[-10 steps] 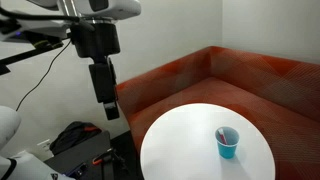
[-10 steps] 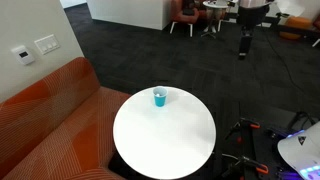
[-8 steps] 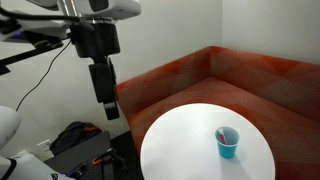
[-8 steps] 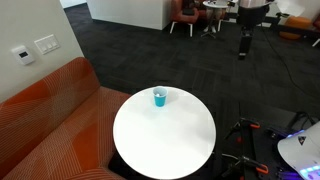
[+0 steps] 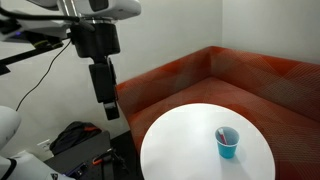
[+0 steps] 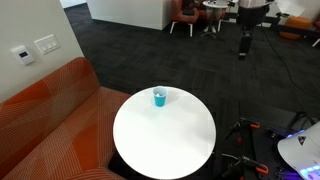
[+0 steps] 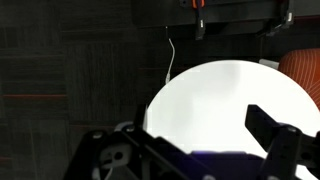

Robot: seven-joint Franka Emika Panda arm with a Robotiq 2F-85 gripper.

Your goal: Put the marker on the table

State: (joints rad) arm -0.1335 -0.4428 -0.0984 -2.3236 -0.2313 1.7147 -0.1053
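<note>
The marker (image 5: 222,133) is a thin reddish stick standing in the blue cup (image 5: 229,146) on the round white table (image 5: 185,140). The cup (image 6: 159,98) and the table (image 6: 160,140) show in both exterior views. The marker is too small to make out in the farther exterior view. My gripper (image 5: 107,112) hangs high in the air beside the table, far from the cup, and it also shows in an exterior view (image 6: 242,52). In the wrist view its fingers (image 7: 200,140) are spread apart and empty above the table top (image 7: 220,95). The marker does not show there.
A reddish-brown corner sofa (image 5: 200,75) wraps round the table's far side and shows in both exterior views (image 6: 50,120). A dark bag and equipment (image 5: 75,145) lie below my arm. Dark carpet (image 6: 150,50) surrounds the table.
</note>
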